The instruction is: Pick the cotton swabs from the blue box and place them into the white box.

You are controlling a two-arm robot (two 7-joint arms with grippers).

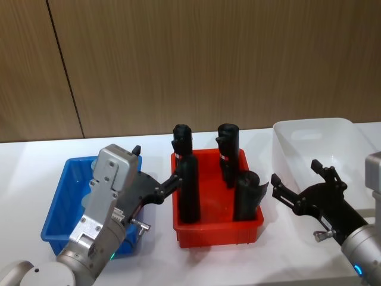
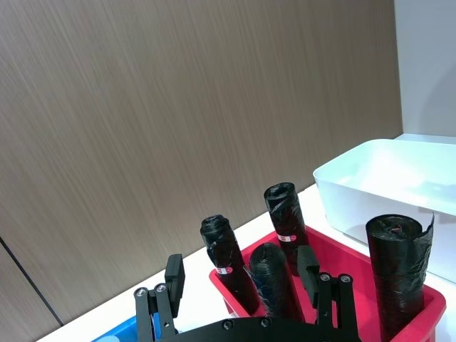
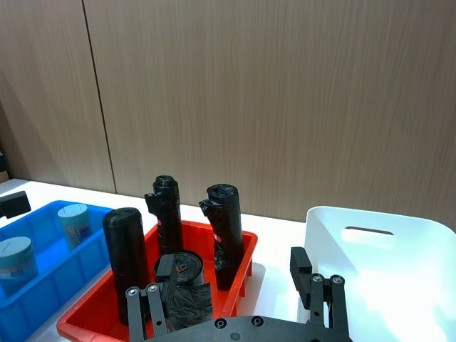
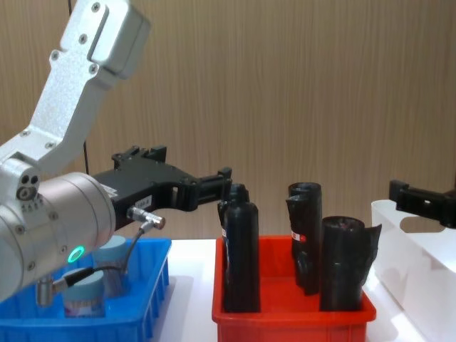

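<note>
The blue box (image 1: 58, 210) stands at the table's left, and in it are two cotton swabs jars (image 3: 73, 222) (image 3: 16, 258) with pale blue lids, upright. The chest view shows the same jars (image 4: 114, 265) (image 4: 82, 297) behind the left arm's cable. My left gripper (image 1: 156, 164) hovers open above the blue box's right side, pointing toward the red bin, with nothing between its fingers (image 2: 174, 276). My right gripper (image 1: 294, 171) hangs open and empty in front of the white box (image 1: 315, 138), which stands at the far right.
A red bin (image 1: 215, 231) with several tall black wrapped rolls (image 1: 189, 189) stands between the blue box and the white box. A wood-panelled wall runs behind the white table (image 1: 36, 152).
</note>
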